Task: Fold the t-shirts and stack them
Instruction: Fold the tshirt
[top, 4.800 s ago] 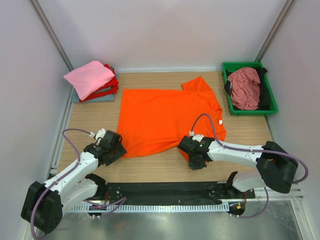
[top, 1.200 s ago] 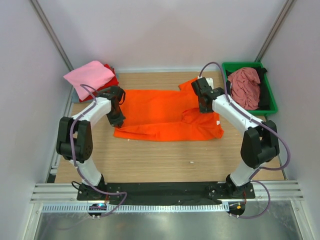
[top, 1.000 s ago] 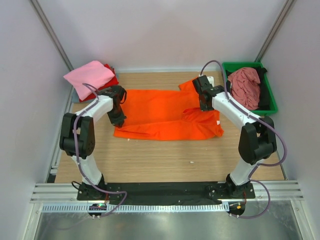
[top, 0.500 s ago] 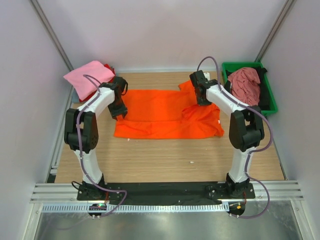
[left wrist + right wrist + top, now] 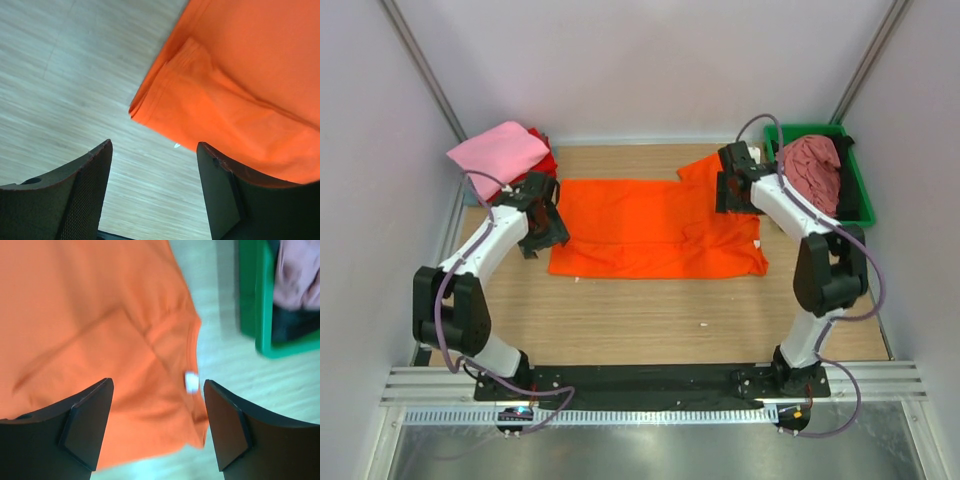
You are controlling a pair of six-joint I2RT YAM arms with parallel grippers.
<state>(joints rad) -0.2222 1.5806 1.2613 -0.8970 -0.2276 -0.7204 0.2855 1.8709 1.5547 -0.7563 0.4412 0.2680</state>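
Note:
The bright orange t-shirt [image 5: 655, 228] lies with only its near side folded over in the middle of the table, one sleeve sticking out at its far right corner. My left gripper [image 5: 542, 222] hovers just off its left edge, jaws open and empty; its wrist view shows the shirt's folded corner [image 5: 165, 105] ahead over bare wood. My right gripper [image 5: 732, 192] hangs open and empty over the shirt's right end; its wrist view shows the collar with a white label [image 5: 190, 381]. A stack of folded t-shirts, pink on top [image 5: 498, 155], sits at the far left.
A green tray [image 5: 860, 205] at the far right holds crumpled dusty rose [image 5: 810, 170] and black cloth. White walls close in both sides and the back. The arm bases stand on the black rail at the near edge.
Both grippers have opened and let go of the orange shirt's folded-over edge. The left gripper has drawn back left off the cloth; the right has shifted slightly right.

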